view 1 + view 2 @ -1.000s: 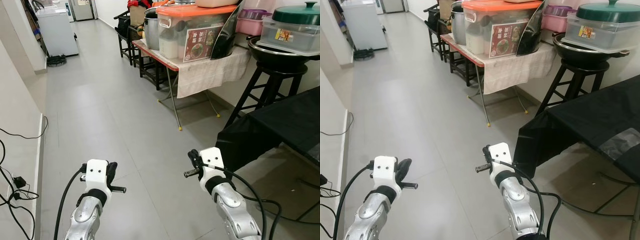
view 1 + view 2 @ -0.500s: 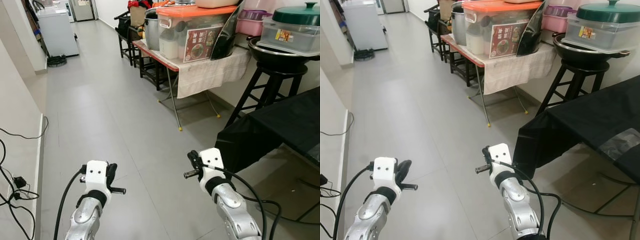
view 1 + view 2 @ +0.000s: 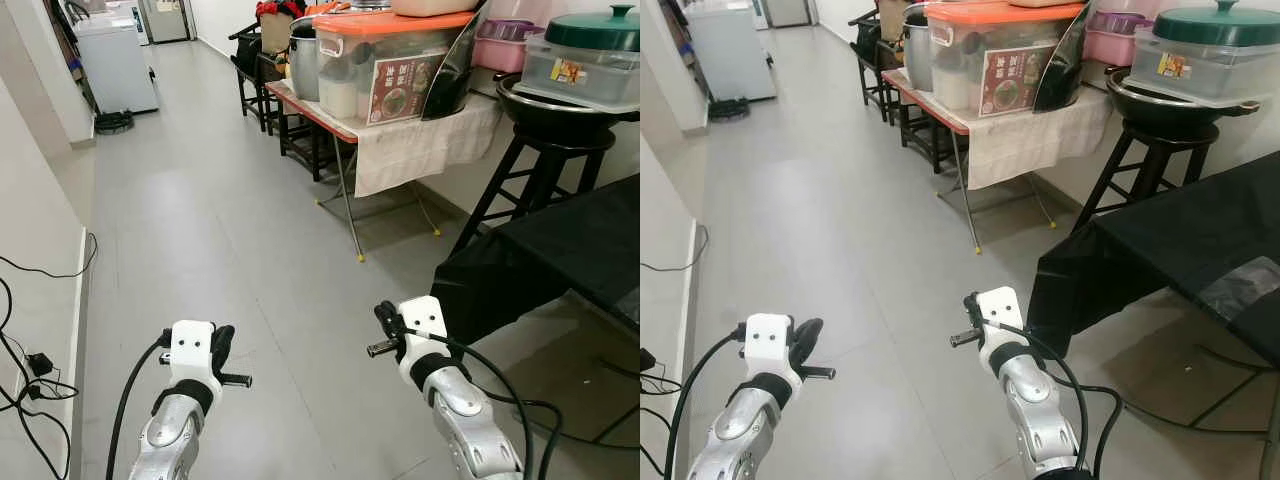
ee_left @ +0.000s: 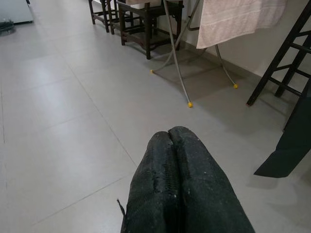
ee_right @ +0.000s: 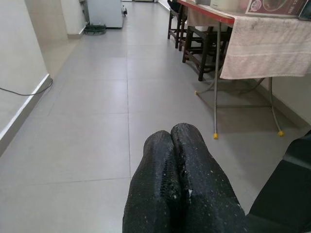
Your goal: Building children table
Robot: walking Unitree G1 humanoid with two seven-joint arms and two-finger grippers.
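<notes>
Grey tiled corridor floor (image 3: 200, 220), robot facing down its length. Left gripper (image 3: 222, 345) and right gripper (image 3: 388, 322) held out low over bare tiles, both with fingers pressed together and empty. No children's table or its parts can be made out; task seems not begun.

Right side: a black-draped table (image 3: 560, 255) near the right arm, a black wooden stool (image 3: 535, 175) carrying a wok and a lidded container, then a folding table with a red edge and a hanging beige towel (image 3: 420, 145), heavily stacked.

Left wall: loose black cables (image 3: 35, 375) hanging against it.

Risks, as I judge: the right arm brushing the black drape, clipping the stool, or feet snagging the cables.
</notes>
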